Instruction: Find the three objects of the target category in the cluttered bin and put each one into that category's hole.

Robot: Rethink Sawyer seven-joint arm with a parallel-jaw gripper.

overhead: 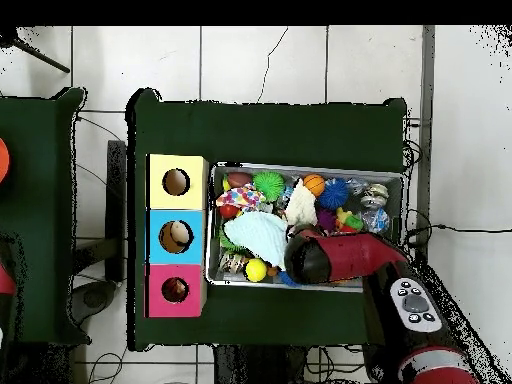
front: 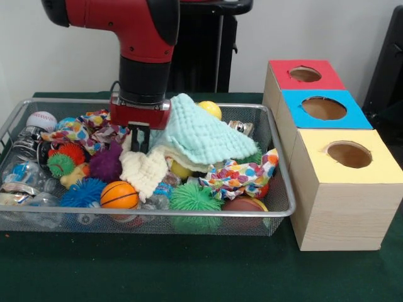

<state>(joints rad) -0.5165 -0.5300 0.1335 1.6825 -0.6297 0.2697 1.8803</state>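
From the front, your gripper (front: 139, 139) hangs low inside the wire bin (front: 283, 211), its dark fingers pushed down among the cloths. You cannot tell from here whether they are spread or pinching something, because the fabric hides the tips. Just at its 3 o'clock lies the mint green cloth (front: 203, 133), draped across the middle of the pile with its long axis running out toward 4 o'clock. Directly at the claw's 6 o'clock sits the cream cloth (front: 145, 170), touching or nearly touching the fingers. If cloths are the category you want, the cream one looks the nearer pick. A patterned cloth (front: 242, 175) lies farther off at about 4 o'clock, near the bin's edge beside the yellow box (front: 343, 189). The blue box (front: 322, 108) and red box (front: 303, 74) stand behind it.

From overhead, directions flip. The arm (overhead: 345, 257) covers the claw, so its state stays hidden. The mint cloth (overhead: 257, 238) shows at 9 o'clock of the arm's end, and the cream cloth (overhead: 301, 205) at about 11 o'clock. The three holes sit beyond the bin's 9 o'clock side, so any carry likely runs that way.
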